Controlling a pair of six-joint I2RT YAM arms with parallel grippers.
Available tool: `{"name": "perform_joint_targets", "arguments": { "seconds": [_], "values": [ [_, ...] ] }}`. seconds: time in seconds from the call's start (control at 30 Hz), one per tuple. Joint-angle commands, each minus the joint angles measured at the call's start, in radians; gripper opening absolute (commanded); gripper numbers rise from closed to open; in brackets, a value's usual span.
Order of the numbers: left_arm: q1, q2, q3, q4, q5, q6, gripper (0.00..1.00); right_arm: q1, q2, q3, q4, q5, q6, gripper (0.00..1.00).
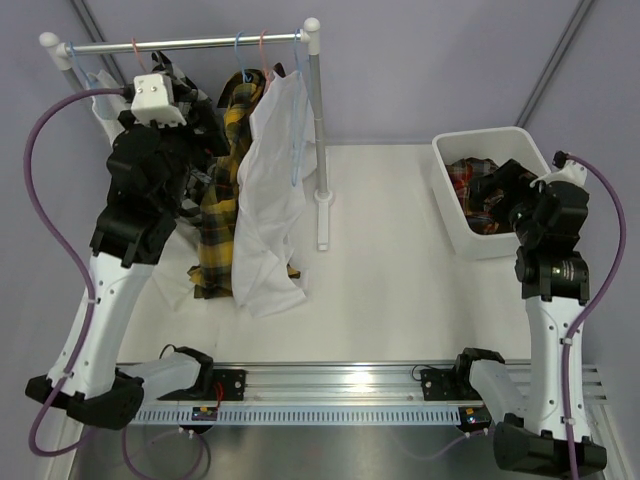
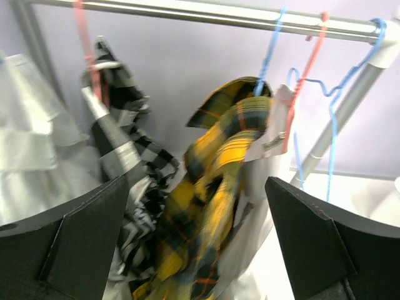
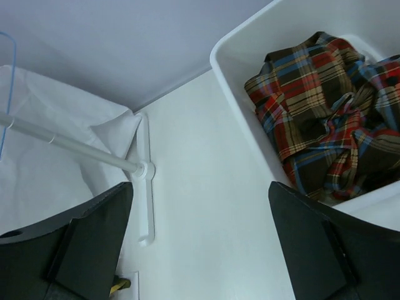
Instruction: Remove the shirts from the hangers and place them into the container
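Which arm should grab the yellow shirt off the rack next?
Left, probably. The left gripper, open, faces the yellow shirt hanging on the rail; the right gripper is far off by the container.

The white-and-black left arm reaches high and forward, its black two-finger left gripper spread wide and empty; the white-and-black right arm stands bent at the elbow, its black right gripper likewise gaping, holding nothing

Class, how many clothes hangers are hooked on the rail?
5. Along the rail, left to right: far-left blue hanger, left pink hanger, middle blue hanger, right pink hanger, and the empty blue hanger at the right end. The left arm may hide others.
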Motion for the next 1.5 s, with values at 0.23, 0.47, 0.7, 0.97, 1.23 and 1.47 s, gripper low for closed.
{"name": "perform_joint_targets", "arguments": {
  "seconds": [0.23, 0.47, 0.7, 0.97, 1.23, 1.47],
  "values": [
    [0.007, 0.282, 0.145, -0.031, 0.079, 0.027, 0.88, 0.015, -0.126, -0.124, 0.091, -0.166, 0.014, 0.99],
    [0.017, 0.388, 0.168, -0.056, 0.090, 0.022, 0.65, 0.026, -0.140, -0.147, 0.091, -0.132, -0.003, 0.99],
    [0.019, 0.378, 0.157, -0.056, 0.119, 0.005, 0.25, 0.030, -0.140, -0.149, 0.093, -0.134, -0.006, 0.99],
    [0.019, 0.301, 0.209, -0.056, 0.082, 0.024, 0.00, 0.038, -0.142, -0.164, 0.107, -0.152, -0.006, 0.99],
    [0.019, 0.183, 0.232, -0.054, 0.038, 0.070, 0.00, 0.052, -0.142, -0.163, 0.105, -0.155, -0.019, 1.00],
    [0.019, 0.022, 0.076, -0.126, 0.035, 0.062, 0.00, 0.067, -0.143, -0.159, 0.105, -0.152, -0.035, 1.00]
  ]
}}
